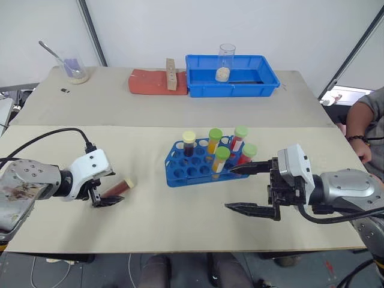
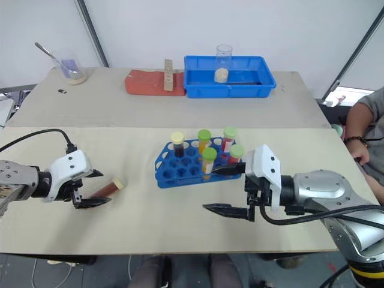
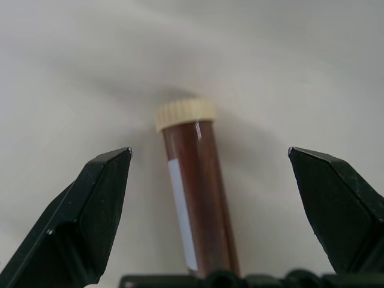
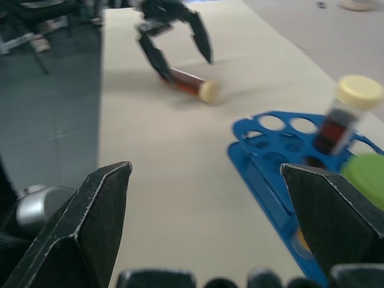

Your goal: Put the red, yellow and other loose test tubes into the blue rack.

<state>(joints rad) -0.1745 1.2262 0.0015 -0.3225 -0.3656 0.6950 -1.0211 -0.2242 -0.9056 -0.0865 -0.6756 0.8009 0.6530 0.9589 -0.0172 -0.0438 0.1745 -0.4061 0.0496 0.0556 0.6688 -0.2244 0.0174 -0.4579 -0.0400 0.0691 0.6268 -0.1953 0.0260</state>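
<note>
The left hand (image 1: pixel 108 197) hangs with its jaws spread wide on either side of the last loose test tube (image 1: pixel 118 187), the dark red-brown one with a cream cap, which lies flat on the surface (image 1: pixel 180 222). The right hand (image 1: pixel 252 189), also wide and empty, sits just beside the blue rack (image 1: pixel 180 171), where five capped tubes already stand. Judging by this, only the grasp and the rack placement remain.

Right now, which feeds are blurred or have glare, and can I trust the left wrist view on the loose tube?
Left wrist view: the brown tube is fairly sharp, with a small glint below its cream cap; soft shadow on the table behind it. Right wrist view: smeared, with the blue rack and the tube in it soft. Head views: evenly lit and clear, with faint shadows under the left gripper and the right gripper.
</note>
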